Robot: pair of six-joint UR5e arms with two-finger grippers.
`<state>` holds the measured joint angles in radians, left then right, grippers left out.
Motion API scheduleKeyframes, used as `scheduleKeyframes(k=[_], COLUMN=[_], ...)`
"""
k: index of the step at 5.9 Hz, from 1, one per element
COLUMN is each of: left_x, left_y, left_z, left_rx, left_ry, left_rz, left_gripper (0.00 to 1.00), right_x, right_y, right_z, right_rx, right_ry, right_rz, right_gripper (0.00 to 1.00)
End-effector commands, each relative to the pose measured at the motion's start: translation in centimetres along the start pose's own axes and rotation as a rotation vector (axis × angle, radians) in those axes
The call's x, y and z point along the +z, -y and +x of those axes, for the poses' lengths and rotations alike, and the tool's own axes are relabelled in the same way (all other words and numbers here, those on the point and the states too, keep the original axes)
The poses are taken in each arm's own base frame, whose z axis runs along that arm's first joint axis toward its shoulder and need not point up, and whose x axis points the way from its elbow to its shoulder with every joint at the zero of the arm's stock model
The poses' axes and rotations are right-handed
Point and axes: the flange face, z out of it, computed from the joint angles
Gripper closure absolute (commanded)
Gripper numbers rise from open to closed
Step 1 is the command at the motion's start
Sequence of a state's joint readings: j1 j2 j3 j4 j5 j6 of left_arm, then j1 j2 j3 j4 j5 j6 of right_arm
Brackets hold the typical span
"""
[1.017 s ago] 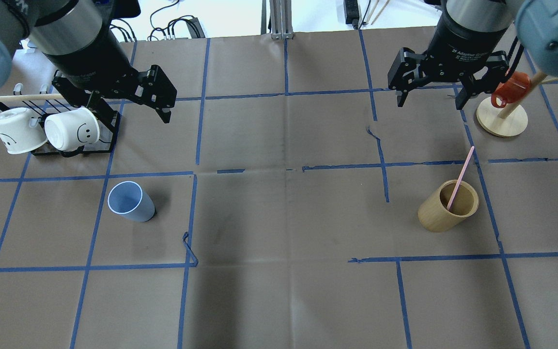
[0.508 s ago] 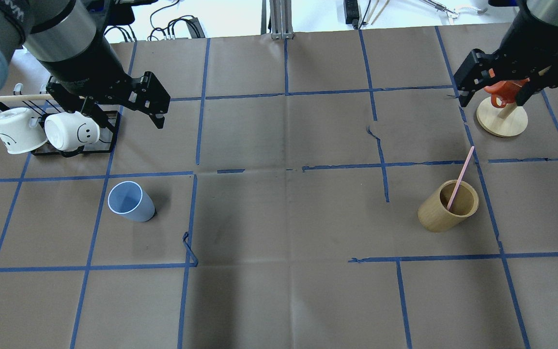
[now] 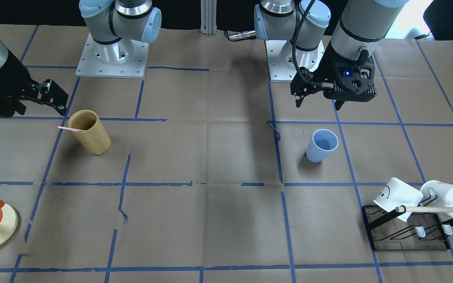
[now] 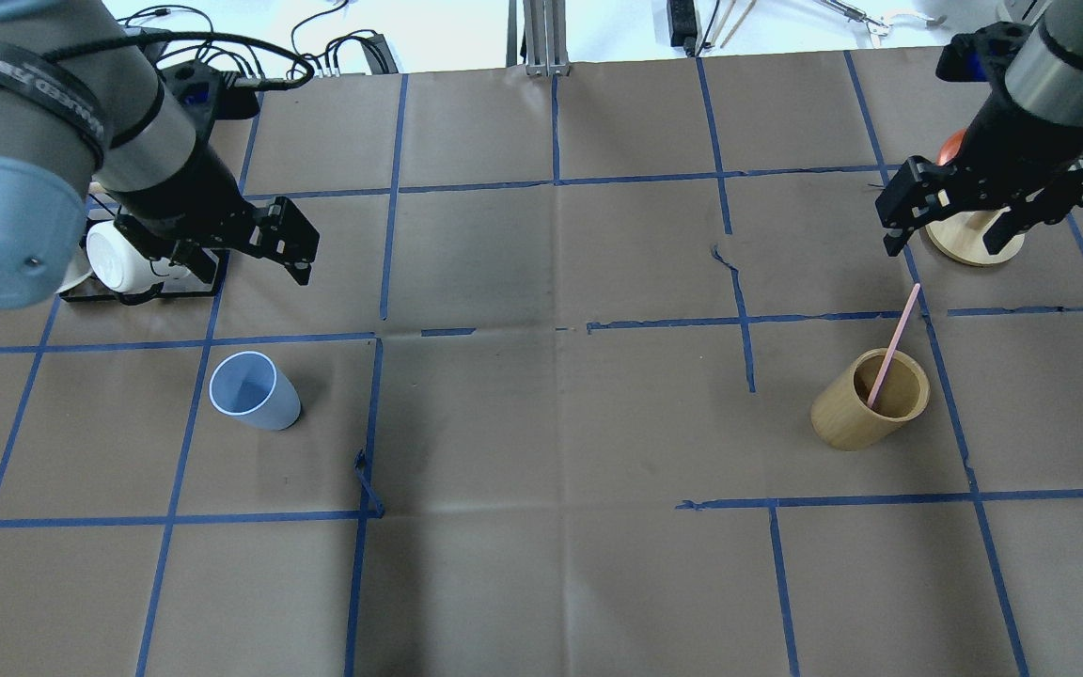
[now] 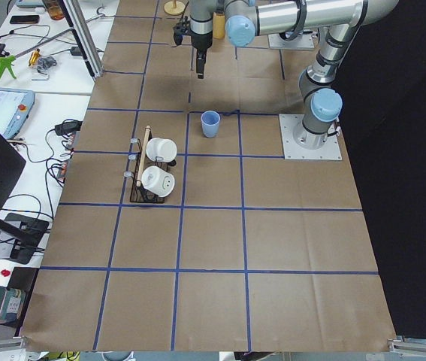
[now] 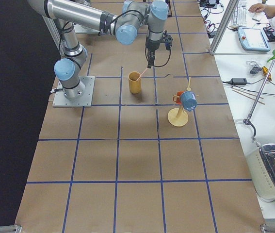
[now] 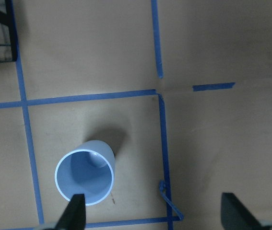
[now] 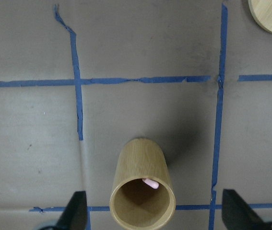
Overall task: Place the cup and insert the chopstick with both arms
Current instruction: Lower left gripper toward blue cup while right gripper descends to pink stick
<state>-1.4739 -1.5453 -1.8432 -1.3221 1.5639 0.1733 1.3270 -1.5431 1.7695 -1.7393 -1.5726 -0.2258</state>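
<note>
clearly apart: cup (image 3: 321, 146), left end effector (image 3: 318, 103)

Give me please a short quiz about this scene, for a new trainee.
1. The left claw, near the light blue plastic cup, is: A) shut on it; B) open and empty; C) holding a stick.
2. True or false: the thin pink chopstick stands in that cup.
3. How many white mugs lie on the black wire rack?
Key: 1 B. 2 False; it leans in the tan bamboo cylinder holder. 3 Two.
</note>
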Motion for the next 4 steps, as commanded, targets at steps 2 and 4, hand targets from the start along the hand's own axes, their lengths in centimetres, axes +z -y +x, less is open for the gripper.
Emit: scheduleKeyframes(k=[2, 4], left_x=[11.0, 13.4], left_y=[-2.0, -2.6], left_z=[-2.3, -2.3], left_rx=[0.012, 0.011], left_ry=[-0.012, -0.013], left_rz=[-0.106, -0.124], left_gripper=[0.01, 0.1], right_x=[4.6, 4.8], right_y=[-1.0, -1.2], right_z=[0.0, 0.0], right_rx=[0.004, 0.003], right_ry=[-0.013, -0.015], right_rz=[0.012, -0.01], right_gripper=[0.1, 0.56])
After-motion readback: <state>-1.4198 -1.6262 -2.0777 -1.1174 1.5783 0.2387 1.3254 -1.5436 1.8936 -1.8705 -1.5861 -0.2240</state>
